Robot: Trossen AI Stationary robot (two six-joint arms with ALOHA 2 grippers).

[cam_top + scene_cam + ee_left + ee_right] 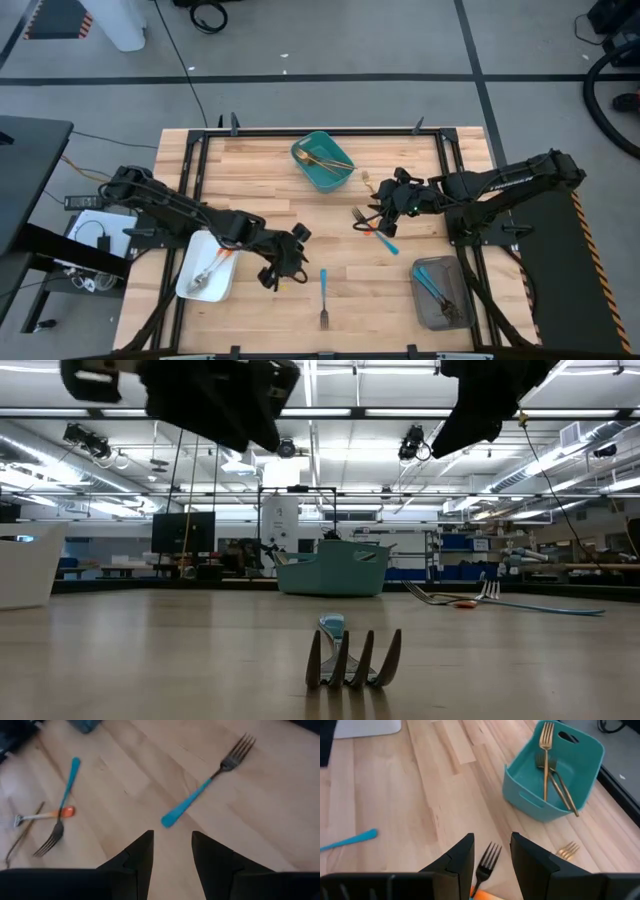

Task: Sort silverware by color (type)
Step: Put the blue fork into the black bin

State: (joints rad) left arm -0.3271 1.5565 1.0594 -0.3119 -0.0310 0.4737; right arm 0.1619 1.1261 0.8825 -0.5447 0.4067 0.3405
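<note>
My left gripper [286,256] [172,834] hangs open above the table, a little left of a blue-handled fork [324,298] [207,782] [352,658] that lies flat near the table's near edge. My right gripper [384,206] [491,836] is open above a crossed blue-handled fork [382,238] and an orange-handled fork [487,862]. In the right wrist view that fork's tines show between the fingers. The low view shows both grippers well above the wood. A loose gold fork [367,178] [568,850] lies beside the teal bin [322,160] [520,790].
The teal bin holds gold forks [546,760]. The white tray [190,285] at the left holds orange-handled pieces, and the grey tray [425,305] at the right holds blue-handled ones. Bare wood lies between the blue fork and the trays.
</note>
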